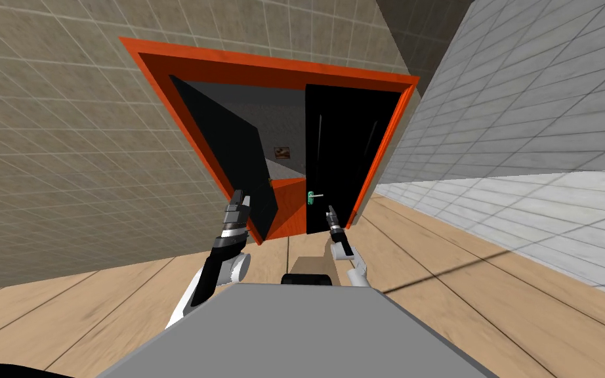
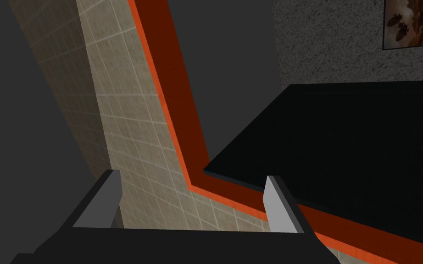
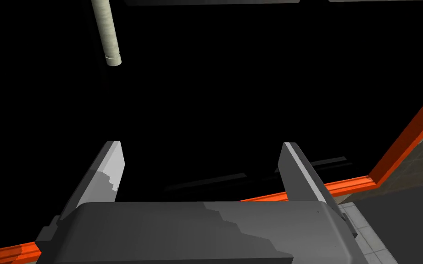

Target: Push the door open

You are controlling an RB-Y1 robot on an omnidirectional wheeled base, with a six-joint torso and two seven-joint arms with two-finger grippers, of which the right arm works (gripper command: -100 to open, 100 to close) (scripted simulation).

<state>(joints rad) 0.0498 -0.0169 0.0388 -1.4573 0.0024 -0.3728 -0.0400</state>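
An orange door frame (image 1: pixel 275 69) holds two black leaves. The left leaf (image 1: pixel 229 157) is swung partway inward, away from me. The right leaf (image 1: pixel 340 151) stands flat in the frame and carries a pale lever handle (image 1: pixel 314 195). My left gripper (image 1: pixel 240 195) is open at the lower edge of the left leaf (image 2: pixel 343 151), with one finger (image 2: pixel 277 206) near that edge and the frame (image 2: pixel 174 91) beside it. My right gripper (image 1: pixel 329 211) is open and faces the right leaf (image 3: pixel 233 91) close up, a little below the handle (image 3: pixel 106 32). Nothing is between either pair of fingers.
A beige tiled wall (image 1: pixel 65 164) flanks the doorway on the left and a grey tiled wall (image 1: pixel 524 118) on the right. Wooden floor (image 1: pixel 426 262) lies underfoot. Through the gap I see a dark speckled wall with a small picture (image 1: pixel 283 153).
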